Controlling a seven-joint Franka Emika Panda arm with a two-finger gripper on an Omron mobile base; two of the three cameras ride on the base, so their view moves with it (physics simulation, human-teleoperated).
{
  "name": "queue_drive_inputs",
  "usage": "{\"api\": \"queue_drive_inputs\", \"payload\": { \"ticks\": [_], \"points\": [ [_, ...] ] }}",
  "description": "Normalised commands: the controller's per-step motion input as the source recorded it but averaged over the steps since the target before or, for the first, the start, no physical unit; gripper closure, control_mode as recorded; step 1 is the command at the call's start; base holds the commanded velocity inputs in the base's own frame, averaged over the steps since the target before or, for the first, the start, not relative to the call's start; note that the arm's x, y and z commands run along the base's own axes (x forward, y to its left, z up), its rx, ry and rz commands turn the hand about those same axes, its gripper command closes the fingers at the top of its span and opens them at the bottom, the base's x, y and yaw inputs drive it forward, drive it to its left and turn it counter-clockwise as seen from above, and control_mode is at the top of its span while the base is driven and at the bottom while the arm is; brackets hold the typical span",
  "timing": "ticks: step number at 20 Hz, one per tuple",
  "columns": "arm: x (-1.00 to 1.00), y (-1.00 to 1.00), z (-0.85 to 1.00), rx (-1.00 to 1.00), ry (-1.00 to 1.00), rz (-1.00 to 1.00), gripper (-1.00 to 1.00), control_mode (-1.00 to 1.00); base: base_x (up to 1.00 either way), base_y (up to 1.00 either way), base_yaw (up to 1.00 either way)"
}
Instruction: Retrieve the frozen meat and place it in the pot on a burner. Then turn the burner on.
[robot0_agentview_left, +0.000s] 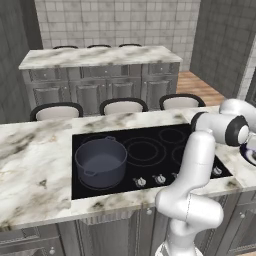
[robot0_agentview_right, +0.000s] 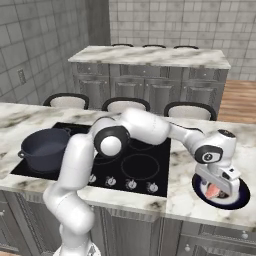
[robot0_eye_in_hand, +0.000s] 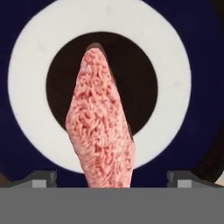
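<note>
1. Gripper (robot0_agentview_right: 218, 192) hangs low over a dark blue plate (robot0_agentview_right: 243, 198) at the near right of the marble counter (robot0_agentview_left: 35, 165), jaws spread wide with nothing clamped; in the hand view the fingertips (robot0_eye_in_hand: 41, 178) stand apart on either side of the frozen meat (robot0_eye_in_hand: 103, 127).
2. Meat lies on the plate's dark centre inside a white ring, so retrieval is not yet done.
3. Further left, the pot (robot0_agentview_left: 101, 161) sits empty on the burner (robot0_agentview_left: 107, 184) at the cooktop's left; knobs (robot0_agentview_left: 140, 182) line the cooktop's near edge.
4. Grasp, carry, drop and switching on all remain, by my reading.
5. Fingertip contact with the meat cannot be told; the left base view cuts the plate off.
</note>
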Motion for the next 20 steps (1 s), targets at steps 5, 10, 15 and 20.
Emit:
{"api": "queue_drive_inputs", "payload": {
  "ticks": [5, 10, 15, 20],
  "points": [
    [0.0, -0.01, -0.22, 0.0, 0.0, 0.0, -1.0, -1.0, 0.0, 0.0, 0.0],
    [0.0, 0.0, -0.2, 0.0, 0.0, 0.0, -1.0, -1.0, 0.0, 0.0, 0.0],
    [0.0, 0.0, -0.18, 0.0, 0.0, 0.0, -1.0, -1.0, 0.0, 0.0, 0.0],
    [0.0, 0.0, -0.03, 0.0, 0.0, 0.0, 1.0, -1.0, 0.0, 0.0, 0.0]
  ]
}}
